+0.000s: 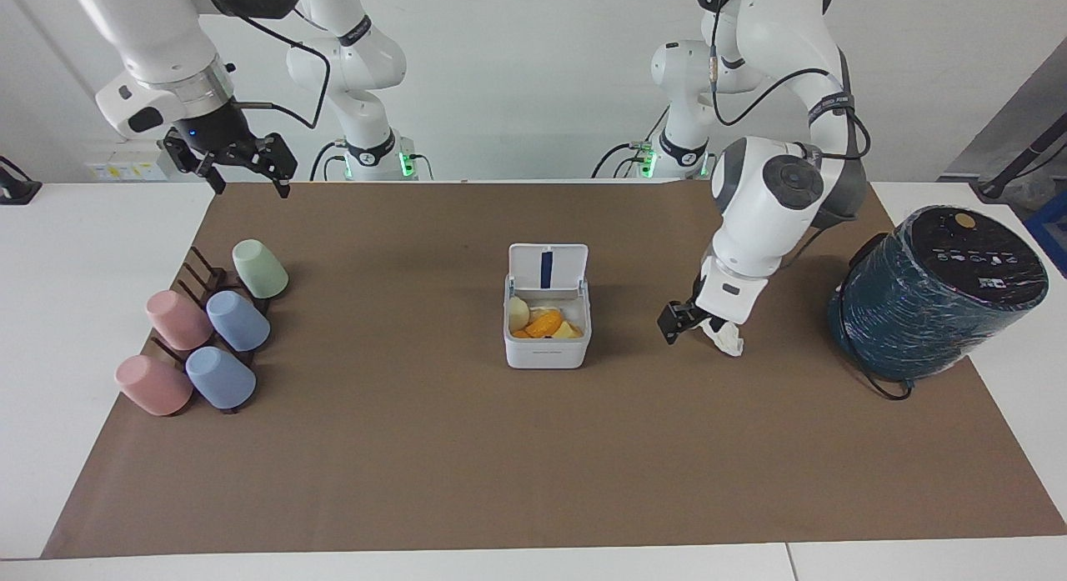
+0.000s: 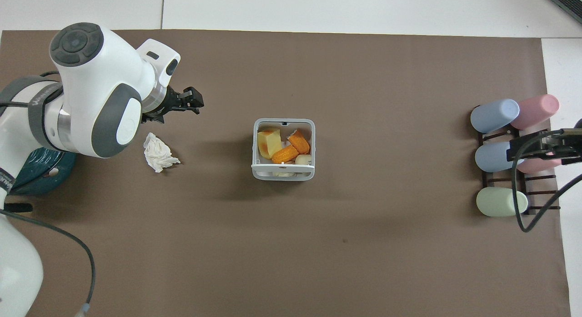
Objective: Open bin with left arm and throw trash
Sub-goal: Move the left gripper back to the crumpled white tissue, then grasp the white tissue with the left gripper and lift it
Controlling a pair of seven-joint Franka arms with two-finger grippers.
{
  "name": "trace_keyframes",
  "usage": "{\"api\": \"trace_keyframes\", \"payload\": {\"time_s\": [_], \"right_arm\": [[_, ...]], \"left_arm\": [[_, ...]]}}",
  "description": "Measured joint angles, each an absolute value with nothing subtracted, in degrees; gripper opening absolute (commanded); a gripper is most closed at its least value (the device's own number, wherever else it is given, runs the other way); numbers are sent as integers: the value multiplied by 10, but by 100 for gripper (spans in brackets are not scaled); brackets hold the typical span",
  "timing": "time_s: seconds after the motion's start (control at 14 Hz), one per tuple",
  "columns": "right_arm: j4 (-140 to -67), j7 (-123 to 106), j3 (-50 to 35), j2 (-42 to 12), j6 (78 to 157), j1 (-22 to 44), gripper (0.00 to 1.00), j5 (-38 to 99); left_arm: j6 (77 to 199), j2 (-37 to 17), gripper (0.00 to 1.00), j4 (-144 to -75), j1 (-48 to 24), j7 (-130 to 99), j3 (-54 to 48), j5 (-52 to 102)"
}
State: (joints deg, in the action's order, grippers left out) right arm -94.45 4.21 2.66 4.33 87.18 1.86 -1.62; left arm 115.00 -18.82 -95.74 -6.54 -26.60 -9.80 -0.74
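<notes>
Bin (image 1: 546,341): stood mid-mat with its lid (image 1: 548,268) swung up on the edge nearer the robots, a blue strip showing inside the lid.
Peels (image 2: 285,148): orange and pale pieces lay inside the bin.
Tissue (image 2: 158,152): crumpled white, lay on the mat (image 1: 467,448) between the bin and the teal cylinder (image 1: 934,293), toward the left arm's end.
Left gripper (image 1: 696,324): hung in the air near the tissue, toward the bin; in the facing view one dark finger showed on the bin's side of the tissue and the tissue peeked out from under the gripper body. In the overhead view the fingers appeared offset from the tissue. They were spread apart and did not touch the tissue.
Right gripper (image 1: 242,168): waited in the air over the mat's edge at the right arm's end, its fingers spread apart and holding nothing.
Cups (image 1: 208,335): five pastel ones, two pink, two blue, one green, lay tilted on a dark rack (image 1: 200,272) at the right arm's end, well apart from the bin.
Cylinder: sat tilted at the mat's edge at the left arm's end, a black cable at its base.
</notes>
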Motion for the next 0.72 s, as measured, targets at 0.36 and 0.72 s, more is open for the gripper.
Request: {"api": "trace_keyframes", "payload": {"time_s": [0.36,0.72], "right_arm": [[-944,42,27,43,872,19,100,-16],[-944,42,28,43,872,18,100,-16]], "left_arm": [[1214,-143,100,-1101,-44,-260,-98,-63],[1286,-127,100,-1181,-31,-259,-97,-70]]}}
